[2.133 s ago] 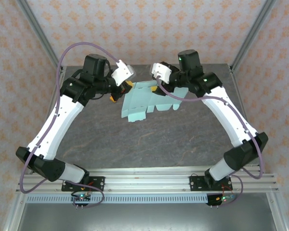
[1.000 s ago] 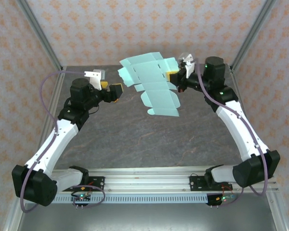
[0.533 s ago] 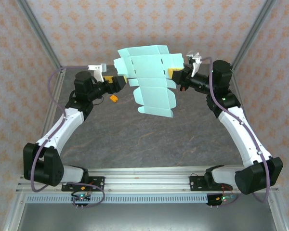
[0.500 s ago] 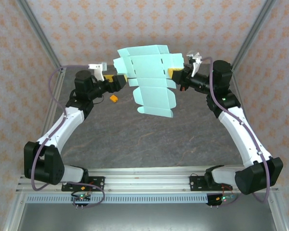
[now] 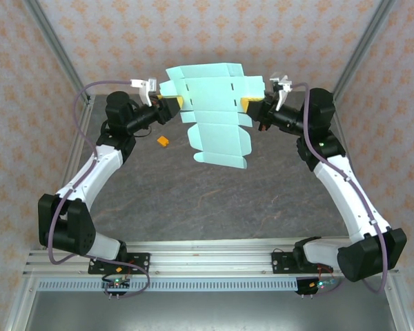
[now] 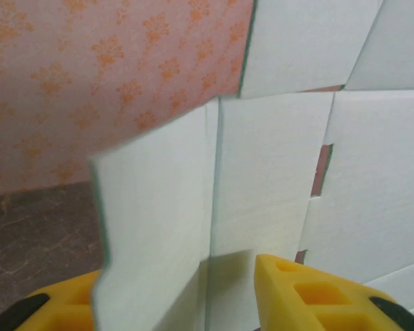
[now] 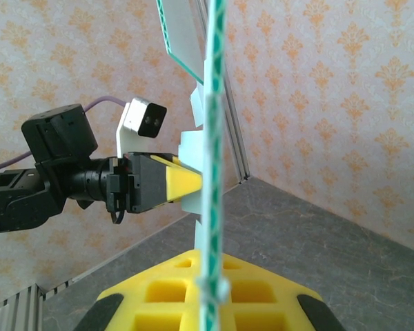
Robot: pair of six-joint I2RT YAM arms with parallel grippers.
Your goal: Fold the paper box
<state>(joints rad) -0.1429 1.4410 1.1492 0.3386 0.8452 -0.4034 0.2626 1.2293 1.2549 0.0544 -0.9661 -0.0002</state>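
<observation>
The paper box (image 5: 214, 117) is held up in the air over the far side of the table (image 5: 193, 200), with its right edge clamped in the right tool (image 5: 248, 104). The left tool (image 5: 174, 103) is seen half-open around a left flap, not clearly pinched yet. The flap is probably best gripped close to its crease, and the sheet shouldn't be yanked or twisted.

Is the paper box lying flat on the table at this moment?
No, the paper box hangs upright above the table, its edge pinched in the right gripper.
</observation>
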